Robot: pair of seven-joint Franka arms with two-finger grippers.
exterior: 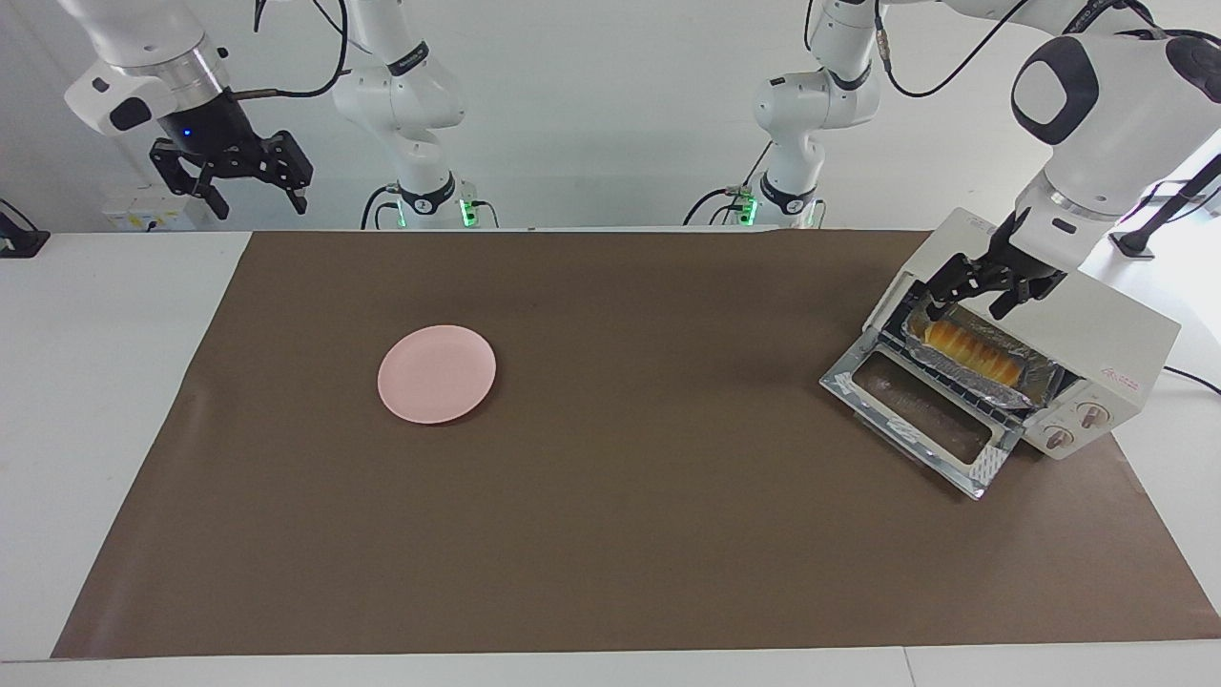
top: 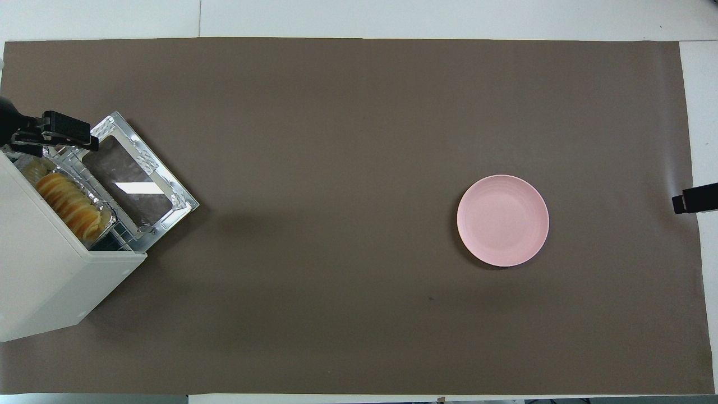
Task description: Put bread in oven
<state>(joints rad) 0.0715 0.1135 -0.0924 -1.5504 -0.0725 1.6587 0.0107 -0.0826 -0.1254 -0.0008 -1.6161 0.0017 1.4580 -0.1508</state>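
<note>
I see bread [exterior: 965,348] in foil tray [exterior: 1035,389] on oven [exterior: 1097,334] rack, long axis along the mouth | left gripper [exterior: 975,297] empty, fingers apart, over the oven | right gripper [exterior: 246,176] apart, waiting | door [exterior: 916,420] down.

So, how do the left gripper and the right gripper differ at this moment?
The left gripper hangs low over the oven, above the bread; the right gripper waits high over the table's edge at the right arm's end. The left points down into the oven mouth; the right is over nothing. Both are open and empty.
</note>
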